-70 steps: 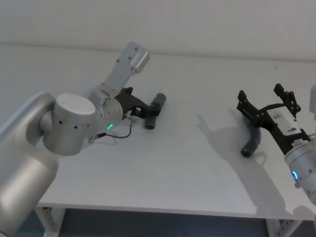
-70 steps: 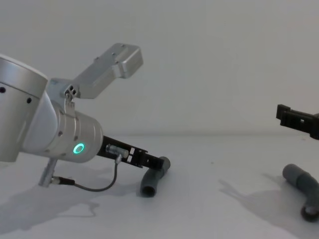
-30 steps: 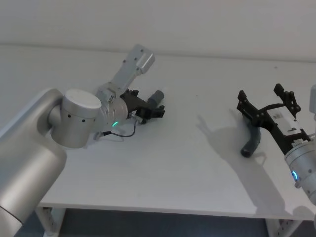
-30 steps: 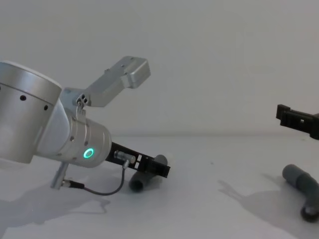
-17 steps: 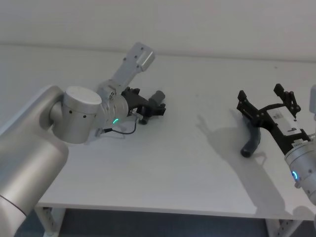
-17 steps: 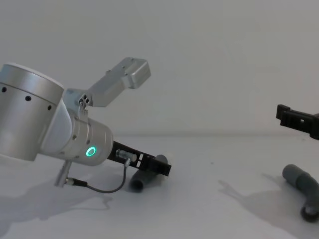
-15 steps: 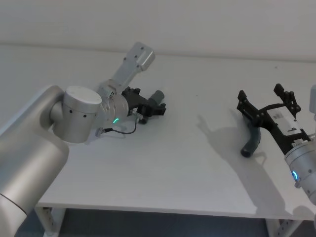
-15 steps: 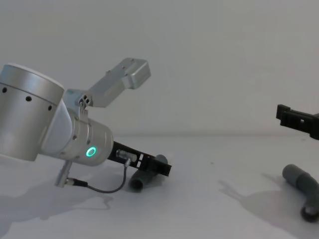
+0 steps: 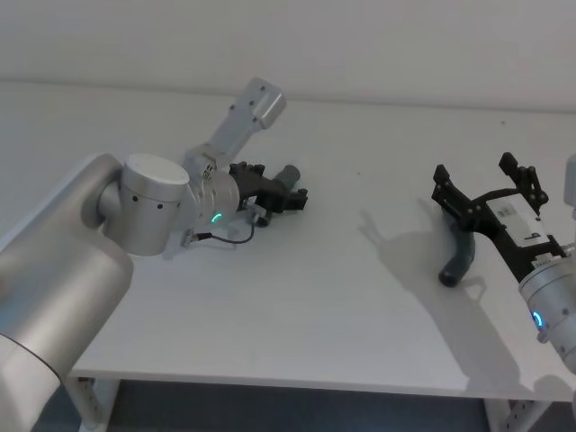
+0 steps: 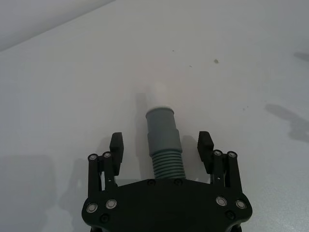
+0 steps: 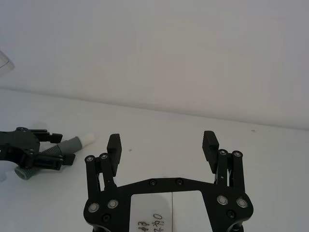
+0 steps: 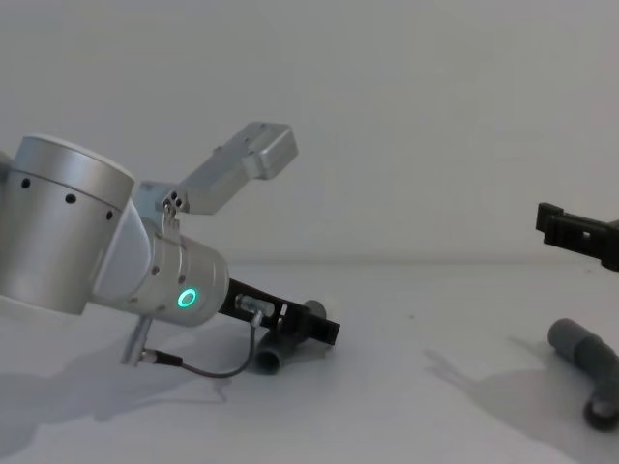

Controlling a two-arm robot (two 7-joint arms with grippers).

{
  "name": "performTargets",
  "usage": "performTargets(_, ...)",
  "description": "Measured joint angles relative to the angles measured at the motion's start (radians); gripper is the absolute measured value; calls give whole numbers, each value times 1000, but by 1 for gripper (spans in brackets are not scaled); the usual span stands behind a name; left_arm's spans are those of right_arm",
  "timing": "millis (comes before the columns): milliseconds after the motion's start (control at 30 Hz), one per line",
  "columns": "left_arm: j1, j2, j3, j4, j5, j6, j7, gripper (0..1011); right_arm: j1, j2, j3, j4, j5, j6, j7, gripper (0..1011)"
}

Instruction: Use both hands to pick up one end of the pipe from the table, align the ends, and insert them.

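Left tool (image 10: 161,141) sat low over the tabletop (image 9: 342,306), left side. It was open, fingers straddling the ribbed pipe piece (image 10: 163,137) with gaps either side, grey end (image 10: 158,91) poking out front. Right tool (image 9: 474,171) hung above the tabletop's right side, wide open, empty. Second pipe piece (image 9: 459,256) lay on the tabletop there.

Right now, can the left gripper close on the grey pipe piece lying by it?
Probably yes: the left gripper is open, fingers either side of the grey pipe piece, nothing between.
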Motion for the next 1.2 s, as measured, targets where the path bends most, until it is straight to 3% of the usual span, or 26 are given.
performTargets(133,-3,-3,-1,8,-1,-2,-5,868,0,0,0,0,0,0,0,1001)
performTargets(400,-7,-8,-2,19,-3,-5,-12,611,0,0,0,0,0,0,0,1002)
performTargets(533,-8,-8,-2,21,-3,-5,-13,533,0,0,0,0,0,0,0,1002)
performTargets(633,-9,-9,-2,23,-3,-6,-14,400,0,0,0,0,0,0,0,1001)
performTargets(1067,-10,-10,-2,27,-4,-7,-16,368,0,1,0,-1,-1,3,1,1001)
performTargets(1200,-11,-11,-2,28,-3,-7,-16,368,1,11,-1,-11,-8,29,6,1001)
